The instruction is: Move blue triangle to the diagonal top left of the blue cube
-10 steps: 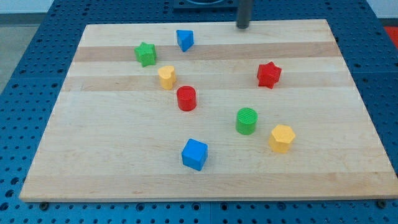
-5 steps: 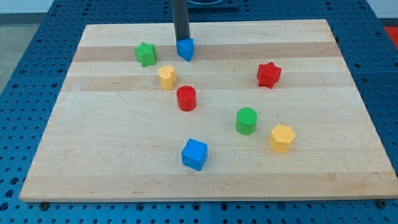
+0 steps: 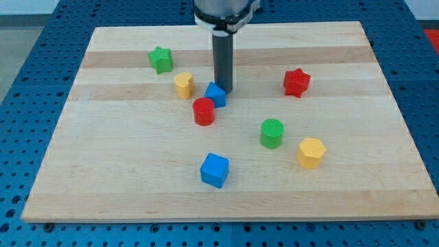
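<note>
In the camera view, my tip (image 3: 224,92) stands on the wooden board (image 3: 137,178) pressed against the upper right side of the blue triangle (image 3: 215,95); the rod is a bare stick with nothing to open or close, so it only leans on the block. The blue triangle sits near the board's middle, touching or nearly touching the red cylinder (image 3: 204,111) at its lower left, with the yellow block (image 3: 183,85) just beside it to the view's left. The blue cube (image 3: 215,170) lies well below, toward the view's bottom, so the triangle is above it but not yet off to its left. The triangle looks like a small, light, rigid plastic piece that should slide easily on the smooth wood. Its slanted faces may let it twist or slip off the rod, so I judge the push should go square onto a flat face, near the middle. The red cylinder stands in the way and will probably be shoved along unless the push goes round it.
</note>
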Robot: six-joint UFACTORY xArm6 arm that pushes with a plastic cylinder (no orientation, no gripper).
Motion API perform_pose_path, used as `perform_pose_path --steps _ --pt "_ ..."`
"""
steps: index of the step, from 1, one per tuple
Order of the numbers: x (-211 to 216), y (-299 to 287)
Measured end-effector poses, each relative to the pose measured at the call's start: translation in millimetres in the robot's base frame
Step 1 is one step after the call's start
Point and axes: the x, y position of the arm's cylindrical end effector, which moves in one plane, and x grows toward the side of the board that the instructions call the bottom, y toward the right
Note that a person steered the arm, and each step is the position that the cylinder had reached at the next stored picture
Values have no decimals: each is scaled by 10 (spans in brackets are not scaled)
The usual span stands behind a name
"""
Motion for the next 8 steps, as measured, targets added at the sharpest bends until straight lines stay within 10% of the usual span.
perform_pose_path --steps 8 --pt "650 -1321"
